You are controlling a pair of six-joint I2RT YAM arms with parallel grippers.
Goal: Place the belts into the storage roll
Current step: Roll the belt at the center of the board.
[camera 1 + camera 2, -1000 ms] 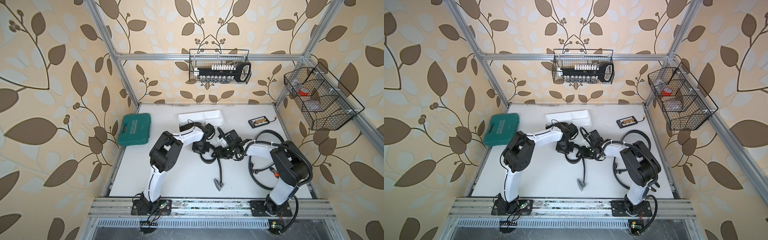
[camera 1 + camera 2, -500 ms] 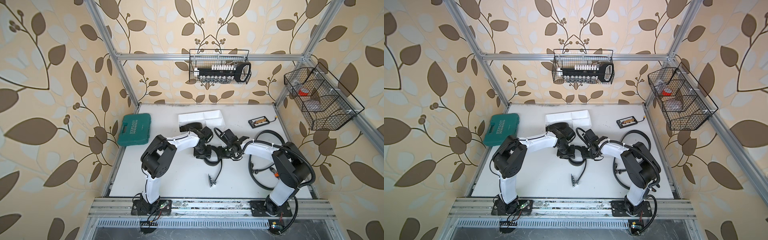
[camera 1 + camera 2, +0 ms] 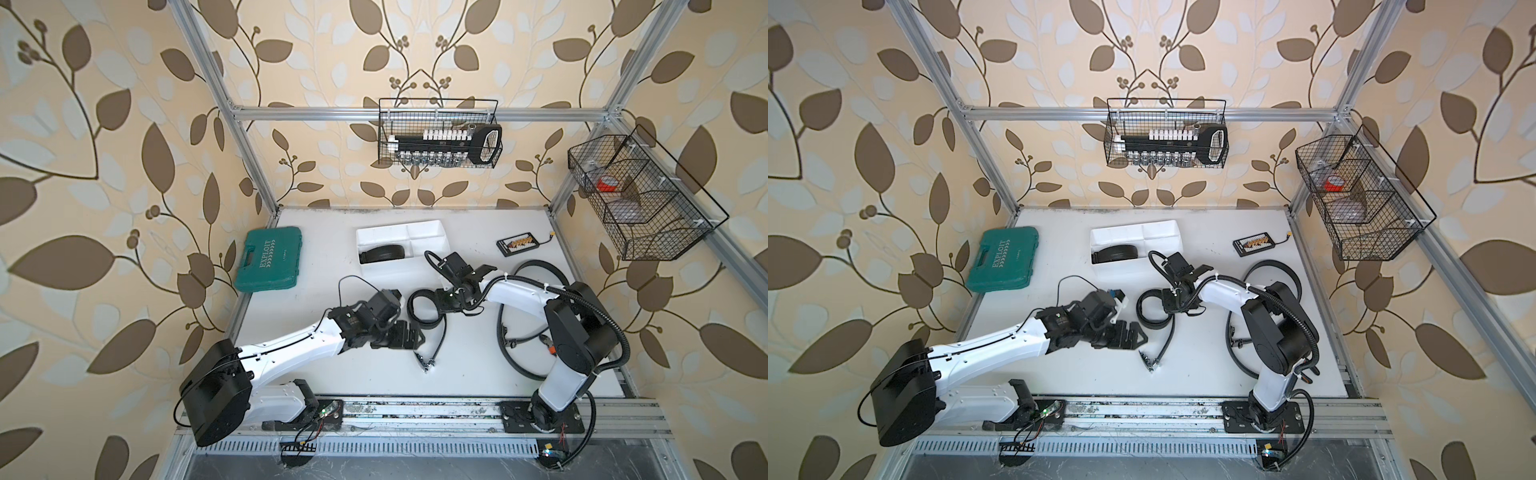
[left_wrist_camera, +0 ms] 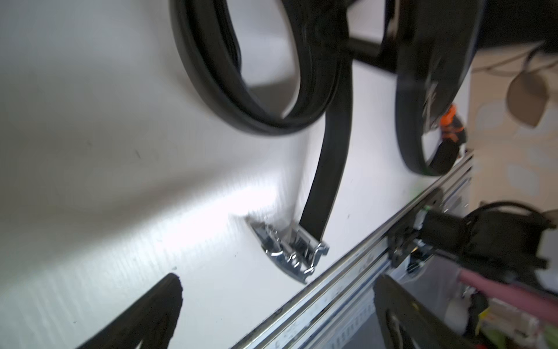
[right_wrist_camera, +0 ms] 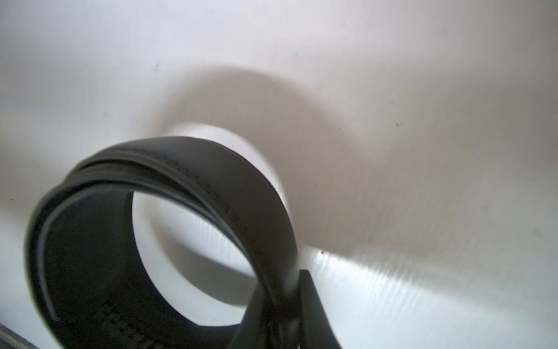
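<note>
Mid-coiling: right gripper (image 3: 445, 300) clamps the looped belt (image 3: 420, 311) in front of the tray (image 3: 400, 227); left gripper (image 3: 411, 336) hangs wide open, empty. Next, likely grasp the tail by its buckle (image 3: 426, 365).

White arm links (image 3: 291, 349), black joints (image 3: 216, 386), seemingly ribbed hoses (image 3: 598, 307)

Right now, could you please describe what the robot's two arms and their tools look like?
The left arm and right arm have white tubular links between bulky black joint housings. The left tool and right tool are black with tapered fingers. A ribbed black hose with white ties runs along the right arm; a thin black cable loops above the left wrist.
</note>
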